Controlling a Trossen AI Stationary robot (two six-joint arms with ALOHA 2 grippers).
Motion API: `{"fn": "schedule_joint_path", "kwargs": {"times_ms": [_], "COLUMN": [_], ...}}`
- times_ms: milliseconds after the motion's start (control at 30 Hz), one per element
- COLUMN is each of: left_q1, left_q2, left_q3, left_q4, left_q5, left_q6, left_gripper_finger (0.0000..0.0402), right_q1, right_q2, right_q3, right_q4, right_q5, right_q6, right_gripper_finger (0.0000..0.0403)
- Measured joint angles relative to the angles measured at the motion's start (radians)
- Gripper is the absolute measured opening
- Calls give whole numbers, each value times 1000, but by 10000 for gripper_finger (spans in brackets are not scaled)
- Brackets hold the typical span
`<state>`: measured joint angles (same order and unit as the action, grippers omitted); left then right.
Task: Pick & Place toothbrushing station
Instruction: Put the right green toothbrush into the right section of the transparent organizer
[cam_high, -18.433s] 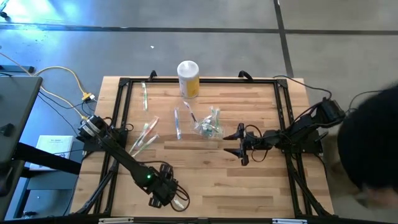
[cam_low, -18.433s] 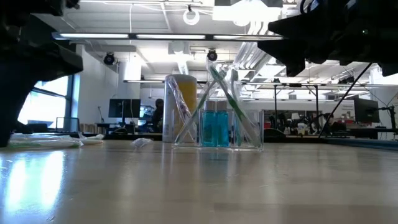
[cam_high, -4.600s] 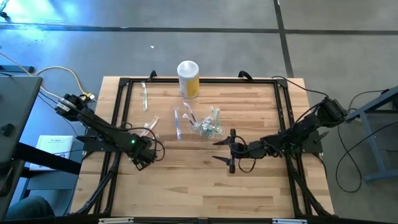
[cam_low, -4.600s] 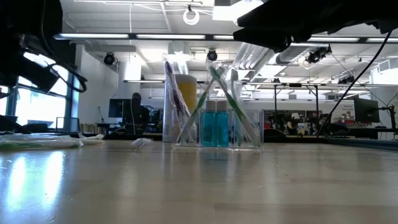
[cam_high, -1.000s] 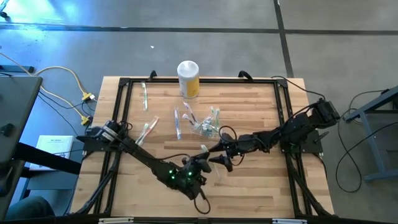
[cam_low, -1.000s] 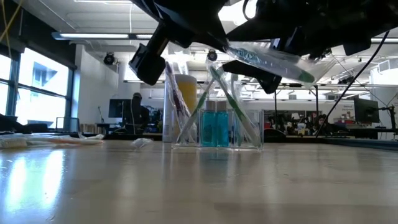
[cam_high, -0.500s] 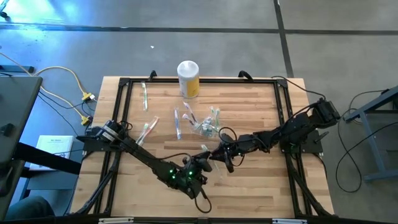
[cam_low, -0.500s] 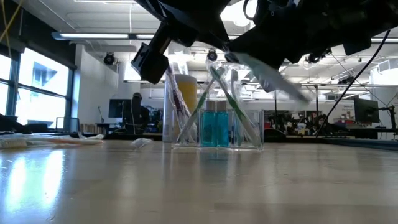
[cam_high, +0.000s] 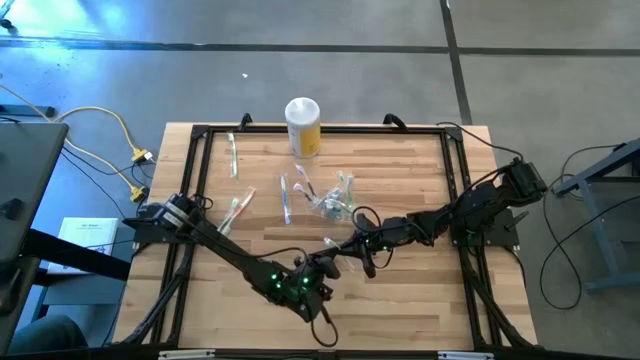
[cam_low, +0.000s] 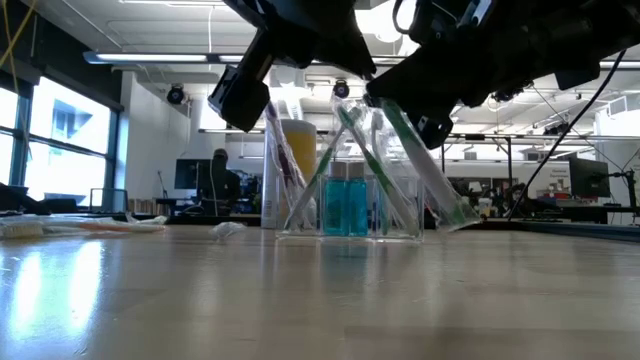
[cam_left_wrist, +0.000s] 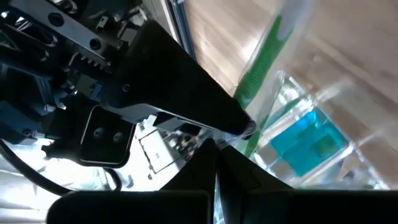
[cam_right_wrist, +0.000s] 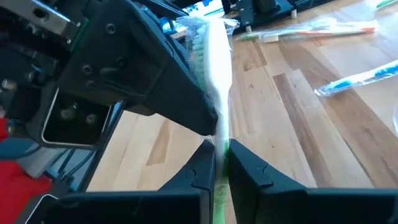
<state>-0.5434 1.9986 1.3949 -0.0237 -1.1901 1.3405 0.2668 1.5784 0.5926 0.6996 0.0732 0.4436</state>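
Note:
A green toothbrush in a clear wrapper (cam_low: 425, 165) hangs slanted in the air over the table's middle, in front of the clear holder (cam_high: 335, 206). The holder (cam_low: 350, 205) stands on the table with several toothbrushes and blue tubes in it. My left gripper (cam_high: 323, 263) and my right gripper (cam_high: 346, 250) meet tip to tip, each shut on the wrapped toothbrush. More wrapped toothbrushes (cam_high: 238, 208) lie flat on the left part of the table. My left gripper pinches the wrapped toothbrush (cam_left_wrist: 249, 144) between its shut fingers, coming level from the table's left and near side. In the right wrist view its tip meets the brush (cam_right_wrist: 216, 124) just beyond my right fingers. The brush is clear of the table. My right gripper pinches the toothbrush's handle (cam_right_wrist: 221, 149) between its two fingers, coming nearly level from the table's right. The brush runs on past the fingers on both sides. It hangs steeply slanted, with its lower end (cam_low: 458, 215) just above the table.
A yellow canister with a white top (cam_high: 303, 125) stands at the far edge. A black frame (cam_high: 200, 135) runs round the table's edges. Bare wood lies near the front edge (cam_high: 400, 310). A person sits far off in the room (cam_low: 220, 180).
My right gripper has shut on the green toothbrush while my left gripper stayed shut on it. The toothbrush has tipped from nearly level to steeply slanted: its free end has swung down toward the table, its held end has stayed up between the grippers.

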Motion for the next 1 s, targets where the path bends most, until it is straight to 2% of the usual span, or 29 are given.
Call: {"fn": "schedule_joint_path", "kwargs": {"times_ms": [133,400,533,633,700,800,900,967,1000], "left_q1": [0,-44,-73,-77,-72,-70,-32,14,43], "left_q2": [-13,-32,-46,-75,-123,-223,-322,-389,-415], "left_q3": [4,60,108,113,112,113,112,112,112], "left_q4": [-75,-101,-106,-145,-268,-538,-774,-900,-934], "left_q5": [14,-32,-69,-76,-66,34,274,449,525], "left_q6": [-18,-39,-39,-146,-308,-666,-1031,-1179,-1205], "left_gripper_finger": [8,98,126,136,138,139,139,139,139], "right_q1": [0,0,7,15,28,57,94,123,134], "right_q2": [0,0,0,-18,-37,-90,-168,-225,-252], "right_q3": [0,2,3,3,3,2,1,1,1], "right_q4": [8,9,-4,-36,-72,-158,-258,-316,-355], "right_q5": [6,12,29,37,62,143,270,380,438], "right_q6": [1,4,4,1,-3,-31,-71,-103,-111], "right_gripper_finger": [18,16,16,16,16,16,16,16,16]}}
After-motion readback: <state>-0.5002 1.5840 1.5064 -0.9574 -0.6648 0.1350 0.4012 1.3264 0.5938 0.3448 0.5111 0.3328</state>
